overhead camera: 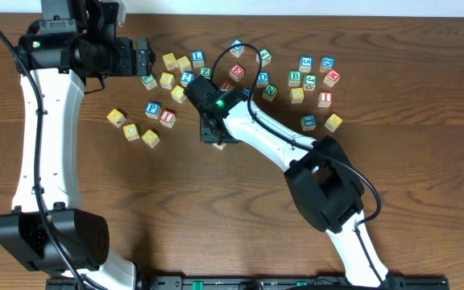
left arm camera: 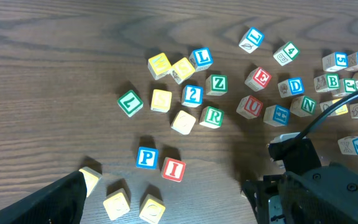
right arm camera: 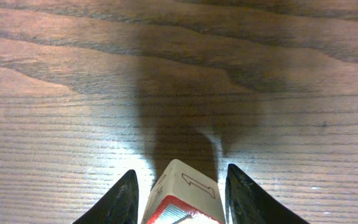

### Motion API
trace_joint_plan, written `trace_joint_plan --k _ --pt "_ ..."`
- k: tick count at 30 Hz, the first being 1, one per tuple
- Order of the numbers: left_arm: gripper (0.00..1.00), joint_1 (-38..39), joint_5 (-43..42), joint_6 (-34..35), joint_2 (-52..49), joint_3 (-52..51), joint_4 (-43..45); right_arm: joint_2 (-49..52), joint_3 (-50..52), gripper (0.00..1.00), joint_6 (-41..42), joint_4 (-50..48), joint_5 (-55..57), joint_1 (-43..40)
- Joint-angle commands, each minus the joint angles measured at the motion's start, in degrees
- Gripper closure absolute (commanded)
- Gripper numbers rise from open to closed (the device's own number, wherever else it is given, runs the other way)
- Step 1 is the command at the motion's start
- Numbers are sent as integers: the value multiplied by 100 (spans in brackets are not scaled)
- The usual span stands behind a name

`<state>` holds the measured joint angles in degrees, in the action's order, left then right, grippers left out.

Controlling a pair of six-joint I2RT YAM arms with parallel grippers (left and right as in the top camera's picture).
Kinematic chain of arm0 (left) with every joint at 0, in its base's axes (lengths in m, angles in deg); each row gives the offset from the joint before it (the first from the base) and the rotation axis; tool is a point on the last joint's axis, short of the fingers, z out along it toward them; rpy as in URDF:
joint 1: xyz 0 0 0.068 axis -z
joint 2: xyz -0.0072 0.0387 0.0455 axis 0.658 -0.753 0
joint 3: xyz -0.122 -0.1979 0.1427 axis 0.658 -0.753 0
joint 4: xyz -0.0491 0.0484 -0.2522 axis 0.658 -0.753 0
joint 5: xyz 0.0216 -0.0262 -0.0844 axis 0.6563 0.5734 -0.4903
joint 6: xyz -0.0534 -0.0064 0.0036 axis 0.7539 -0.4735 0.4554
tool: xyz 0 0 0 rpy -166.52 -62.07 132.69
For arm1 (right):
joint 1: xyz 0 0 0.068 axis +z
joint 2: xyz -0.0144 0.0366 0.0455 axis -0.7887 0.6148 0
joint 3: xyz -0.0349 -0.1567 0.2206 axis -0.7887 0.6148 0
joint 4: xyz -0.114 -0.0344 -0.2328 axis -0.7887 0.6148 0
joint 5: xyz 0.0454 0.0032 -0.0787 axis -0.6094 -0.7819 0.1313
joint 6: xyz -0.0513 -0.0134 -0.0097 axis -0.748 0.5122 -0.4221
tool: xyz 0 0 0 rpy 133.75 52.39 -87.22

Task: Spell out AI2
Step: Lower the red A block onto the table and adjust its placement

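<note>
Nearest me, the counter (overhead camera: 216,234) is bare wood between the two arm bases, and that is the widest open stretch I have. Just beyond it the right gripper (right arm camera: 182,173) points down with a red-framed cube (right arm camera: 188,190) standing between its jaws. Both jaws sit right against the cube's flanks, but the frame crops them and I cannot tell whether they pinch it or only bracket it. The red-framed face is cut off too, so its letter is unreadable; it may be the A. The face above it carries an outlined 1. Overhead, the wrist covers nearly all of this cube.

Left of it lie three plain yellow cubes (overhead camera: 131,131). Next come a blue P cube (overhead camera: 153,109) and the red I cube (overhead camera: 167,116) just beside it, with clear wood around the pair.

Farther back, the blue 2 cube (left arm camera: 192,94) sits in a tight cluster. A green Z cube (left arm camera: 216,84) is at its right and a yellow one at its left, leaving little room beside it. The left wrist view reads these letters plainly, while overhead they are tiny. That view's lower right corner is blocked by the right arm (left arm camera: 316,186).

The left gripper (overhead camera: 145,55) hangs at the cluster's far left, jaws wide apart and holding nothing. Its own camera catches both dark fingers (left arm camera: 55,202). The counter's far edge runs close behind the cubes
</note>
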<state>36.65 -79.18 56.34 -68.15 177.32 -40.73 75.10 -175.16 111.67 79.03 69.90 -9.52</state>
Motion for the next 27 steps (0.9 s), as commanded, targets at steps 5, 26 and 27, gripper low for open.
trace_joint_plan --k 5,26,27 --pt "2 -22 -31 31 -7 162 -9 -39 -74 59 2 42 -214 -13" --pt "2 -22 -31 31 -7 162 -7 -39 -74 55 17 341 -461 -50" --pt "3 -22 -31 31 -7 162 -9 -39 -74 55 17 319 -442 -50"
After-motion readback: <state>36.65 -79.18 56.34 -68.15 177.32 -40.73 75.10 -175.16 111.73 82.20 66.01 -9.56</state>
